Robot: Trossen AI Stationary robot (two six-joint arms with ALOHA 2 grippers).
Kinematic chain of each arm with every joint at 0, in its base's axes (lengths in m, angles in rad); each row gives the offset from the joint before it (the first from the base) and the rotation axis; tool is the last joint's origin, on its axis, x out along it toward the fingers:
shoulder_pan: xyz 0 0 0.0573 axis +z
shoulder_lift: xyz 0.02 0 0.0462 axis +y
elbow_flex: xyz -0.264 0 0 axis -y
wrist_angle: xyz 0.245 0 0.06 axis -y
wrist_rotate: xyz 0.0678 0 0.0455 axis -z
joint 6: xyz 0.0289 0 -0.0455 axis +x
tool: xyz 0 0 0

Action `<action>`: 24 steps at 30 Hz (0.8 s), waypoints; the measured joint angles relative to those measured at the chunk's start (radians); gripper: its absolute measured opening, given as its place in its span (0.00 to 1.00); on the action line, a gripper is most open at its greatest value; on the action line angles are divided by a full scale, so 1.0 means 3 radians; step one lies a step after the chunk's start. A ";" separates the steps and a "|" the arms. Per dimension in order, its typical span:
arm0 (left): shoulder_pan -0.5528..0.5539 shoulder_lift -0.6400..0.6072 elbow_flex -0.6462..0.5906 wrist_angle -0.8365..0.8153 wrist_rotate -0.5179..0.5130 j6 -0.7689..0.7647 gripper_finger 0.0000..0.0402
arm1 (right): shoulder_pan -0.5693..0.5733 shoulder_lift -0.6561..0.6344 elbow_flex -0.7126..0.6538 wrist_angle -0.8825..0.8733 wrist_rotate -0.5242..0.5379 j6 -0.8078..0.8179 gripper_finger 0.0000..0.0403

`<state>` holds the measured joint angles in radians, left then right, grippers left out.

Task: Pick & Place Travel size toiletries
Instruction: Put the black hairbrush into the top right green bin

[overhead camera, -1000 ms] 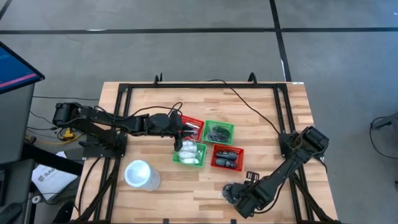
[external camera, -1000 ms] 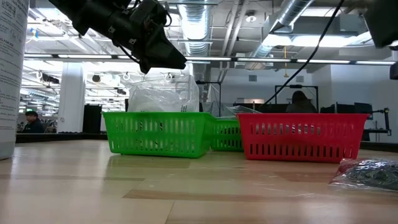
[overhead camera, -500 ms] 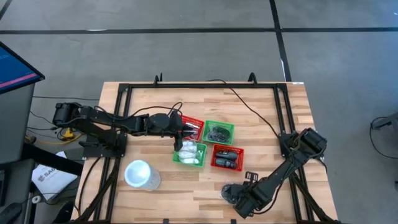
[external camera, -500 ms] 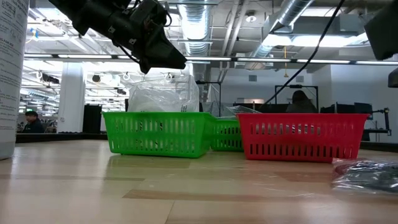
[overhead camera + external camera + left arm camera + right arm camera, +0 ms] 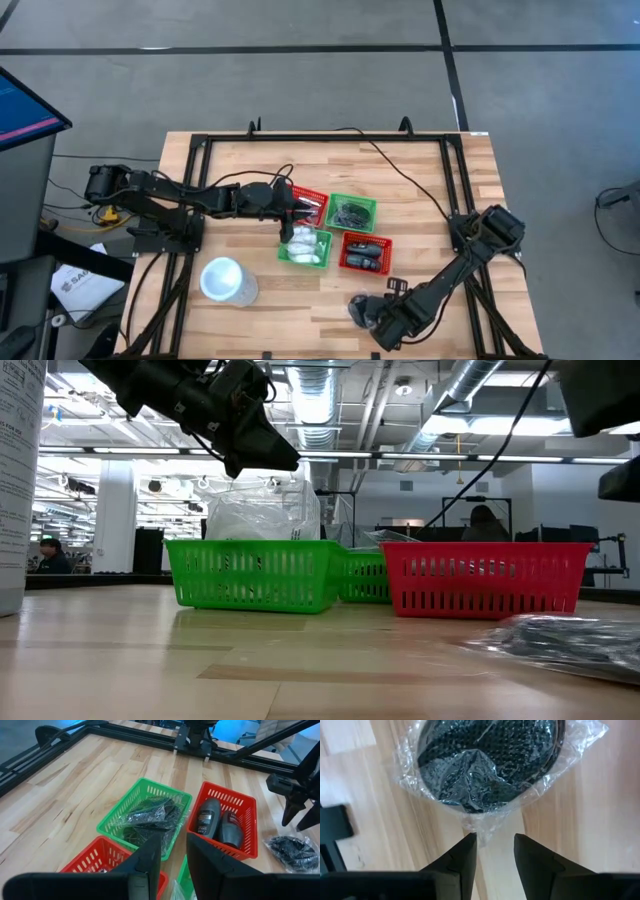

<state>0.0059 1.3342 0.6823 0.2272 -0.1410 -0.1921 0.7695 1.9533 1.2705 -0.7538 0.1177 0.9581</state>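
Observation:
A black round bundle in clear wrap (image 5: pixel 357 308) lies flat on the table near its near edge; it also shows in the low view (image 5: pixel 570 643) and fills the right wrist view (image 5: pixel 485 760). My right gripper (image 5: pixel 495 847) is open right beside it, its fingers either side of the wrap's loose edge (image 5: pixel 484 831). My left gripper (image 5: pixel 300 212) is open and holds nothing. It hovers above the baskets, over the red basket of small silver items. More black bundles (image 5: pixel 150 815) lie in a green basket, and dark tubes (image 5: pixel 220 822) in a red one. My right gripper comes at the bundle from above, with the wrap's loose edge (image 5: pixel 484 831) between its open fingers. I cannot tell whether the fingers touch the wrap. The bundle rests on the table.
Four small baskets sit together mid-table: red (image 5: pixel 312 204), green (image 5: pixel 353 212), green (image 5: pixel 305 248), red (image 5: pixel 366 252). A large white cup (image 5: pixel 226 280) stands toward the near left. A black frame runs round the table, with a cable (image 5: pixel 400 170) across the far part.
My right gripper has moved toward the table's left edge along the near side. The wrapped black bundle has slid over the table the same way, staying under it. My left arm has kept still.

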 joint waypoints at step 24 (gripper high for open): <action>-0.0325 0.0000 0.0000 0.0027 0.0285 -0.0090 0.21 | -0.0104 -0.0001 0.0001 0.0048 0.0086 -0.0051 0.32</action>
<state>-0.0915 1.3342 0.6823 0.2352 -0.0556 -0.2190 0.7384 1.9530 1.2709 -0.7395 0.1436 0.9428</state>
